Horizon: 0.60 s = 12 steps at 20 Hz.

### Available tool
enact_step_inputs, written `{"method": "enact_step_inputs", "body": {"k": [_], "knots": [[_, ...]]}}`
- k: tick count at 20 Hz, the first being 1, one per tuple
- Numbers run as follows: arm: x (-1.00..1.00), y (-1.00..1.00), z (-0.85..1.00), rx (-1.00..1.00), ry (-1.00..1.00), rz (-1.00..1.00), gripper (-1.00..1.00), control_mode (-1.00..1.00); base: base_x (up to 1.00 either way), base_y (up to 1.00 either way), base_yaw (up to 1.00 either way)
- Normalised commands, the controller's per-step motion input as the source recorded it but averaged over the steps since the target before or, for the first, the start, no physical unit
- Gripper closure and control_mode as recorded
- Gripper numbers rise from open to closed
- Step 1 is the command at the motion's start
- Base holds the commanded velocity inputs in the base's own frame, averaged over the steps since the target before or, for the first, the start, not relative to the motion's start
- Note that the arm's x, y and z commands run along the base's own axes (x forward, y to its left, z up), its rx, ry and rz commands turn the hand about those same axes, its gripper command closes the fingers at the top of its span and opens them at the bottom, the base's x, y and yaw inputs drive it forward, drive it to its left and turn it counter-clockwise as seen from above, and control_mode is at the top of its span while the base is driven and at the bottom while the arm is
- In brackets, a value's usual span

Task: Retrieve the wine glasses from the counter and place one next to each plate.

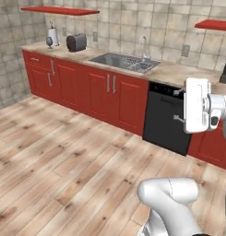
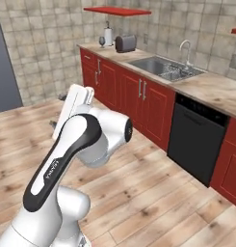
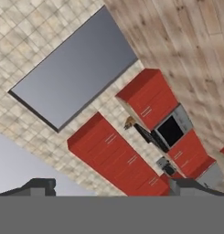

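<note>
- Pincer: we record its tips spread wide apart, nothing between them, raised above the wood floor.
- Glass: we log one dark glass well away from the pincer, at the counter's far end, just beside the towel roll and near the toaster.
- Sink: between glass and pincer.

Flat, even light fills the rendered kitchen, with no visible lamp or window as its source. The tiled wall and wood floor read bright and free of glare. Soft, faint shadows sit under the red shelf and along the counter edge; the sink carries a dull sheen. All three views are low in resolution and slightly soft, with distant counter items blurred. The hand view is rolled, its lines staying straight to the edges.
</note>
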Motion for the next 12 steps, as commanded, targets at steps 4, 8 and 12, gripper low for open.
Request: {"method": "enact_step_inputs", "body": {"k": [4, 8, 12], "knots": [[0.0, 0.0, 0.0, 0.0, 0.0, 0.0, -1.0, 1.0, 1.0, 1.0, 0.0], [0.0, 0.0, 0.0, 0.0, 0.0, 0.0, -1.0, 1.0, 1.0, 1.0, 0.0], [0.0, 0.0, 0.0, 0.0, 0.0, 0.0, -1.0, 1.0, 1.0, 1.0, -0.02]]}}
